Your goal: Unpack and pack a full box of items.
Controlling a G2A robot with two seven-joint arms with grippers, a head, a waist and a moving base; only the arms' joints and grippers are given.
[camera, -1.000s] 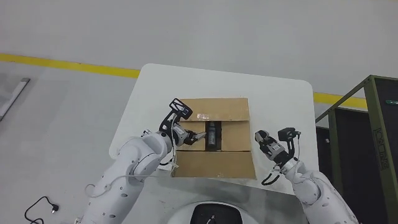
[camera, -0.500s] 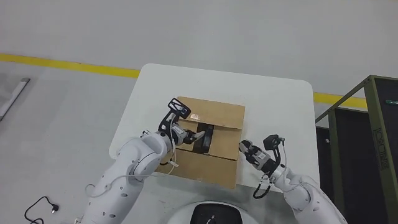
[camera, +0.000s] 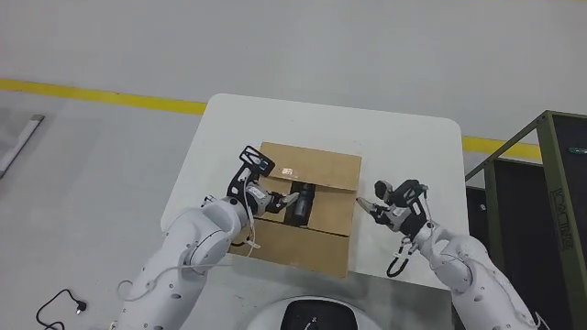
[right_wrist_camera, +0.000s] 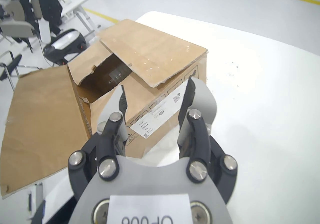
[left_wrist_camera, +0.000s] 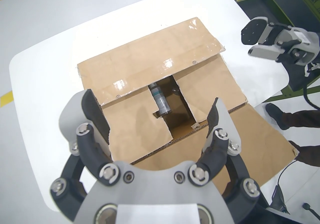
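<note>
On the left, left gripper [camera: 290, 203] over the left part of the cardboard box [camera: 316, 167], fingers spread wide, gripping nothing. Box mid-table on the white table [camera: 404, 142], turned slightly askew; far flap folded over the top, near flap laid open toward the robot, side flaps partly in with a gap between. In that gap a dark cylinder [left_wrist_camera: 160, 100], possibly a bottle, lying down. On the right, right gripper [camera: 365, 206] just beside the box's right wall, fingers apart, empty.

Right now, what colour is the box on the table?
Plain brown, the box is bare cardboard; the left wrist view shows it best.
</note>
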